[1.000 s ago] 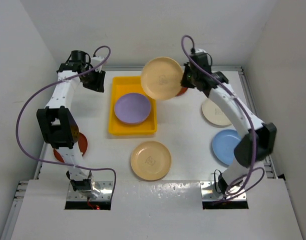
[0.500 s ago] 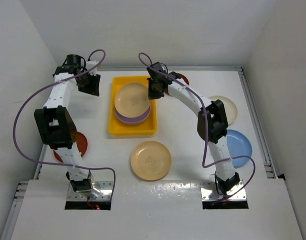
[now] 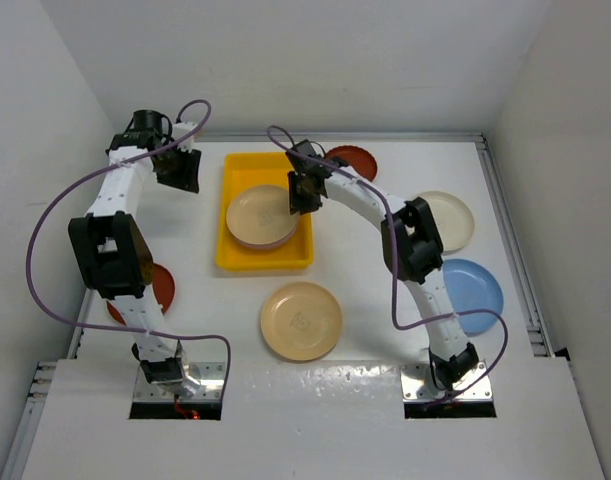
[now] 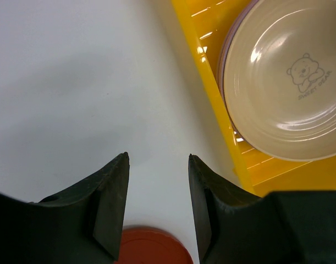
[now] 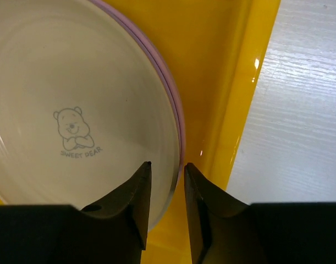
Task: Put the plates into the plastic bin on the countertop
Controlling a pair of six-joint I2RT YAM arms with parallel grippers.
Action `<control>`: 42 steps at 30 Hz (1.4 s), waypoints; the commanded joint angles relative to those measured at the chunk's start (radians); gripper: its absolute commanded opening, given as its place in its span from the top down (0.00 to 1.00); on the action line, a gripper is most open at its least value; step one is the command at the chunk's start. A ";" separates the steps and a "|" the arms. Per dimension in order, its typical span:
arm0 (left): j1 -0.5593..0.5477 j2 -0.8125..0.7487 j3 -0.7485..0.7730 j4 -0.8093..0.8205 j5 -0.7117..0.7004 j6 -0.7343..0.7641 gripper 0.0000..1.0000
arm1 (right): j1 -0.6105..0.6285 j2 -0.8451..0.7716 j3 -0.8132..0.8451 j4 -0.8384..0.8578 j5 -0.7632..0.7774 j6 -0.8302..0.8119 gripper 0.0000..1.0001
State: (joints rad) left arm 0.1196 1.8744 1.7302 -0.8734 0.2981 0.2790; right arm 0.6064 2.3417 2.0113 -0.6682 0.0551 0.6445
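Note:
The yellow plastic bin (image 3: 225, 215) stands left of centre on the white countertop (image 3: 365, 270). A tan-yellow plate (image 3: 257, 215) with a bear print lies in it on top of a purple plate, of which only the rim (image 5: 176, 110) shows. My right gripper (image 3: 297, 205) is at this plate's right edge. In the right wrist view its jaws (image 5: 166, 165) stand slightly apart astride the tan plate's rim (image 5: 74, 110). My left gripper (image 3: 185, 180) hangs open and empty above the countertop left of the bin; its wrist view (image 4: 158, 158) shows the bin (image 4: 211, 93) and the stacked plate (image 4: 288, 82).
On the countertop lie a second tan-yellow plate (image 3: 301, 320) in front of the bin, a cream plate (image 3: 447, 220) and a light blue plate (image 3: 480, 292) at the right, a dark red plate (image 3: 350, 158) at the back and another (image 3: 160, 290) at the left, also below my left jaws (image 4: 151, 247). White walls surround the counter.
My right arm swung the tan-yellow plate from the back centre over the bin and lowered it onto the purple plate. The left gripper shifted only slightly.

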 commanded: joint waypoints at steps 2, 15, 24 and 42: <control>0.011 -0.066 -0.009 0.017 0.016 0.000 0.50 | 0.015 -0.021 0.014 0.048 0.002 -0.051 0.67; -0.062 -0.135 0.000 -0.039 0.124 0.127 0.46 | 0.035 -0.162 -0.029 0.048 0.101 -0.138 0.54; -0.486 -0.156 -0.068 -0.262 0.191 0.322 0.37 | -0.100 -0.729 -0.476 0.173 0.193 -0.091 0.17; -1.049 0.029 -0.216 0.105 -0.013 0.316 0.28 | -0.231 -1.381 -1.100 0.059 0.195 -0.014 0.18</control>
State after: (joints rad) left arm -0.9131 1.8694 1.4937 -0.8242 0.2668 0.5694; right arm 0.3756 1.0550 0.9138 -0.5915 0.2626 0.6029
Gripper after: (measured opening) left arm 0.716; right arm 0.821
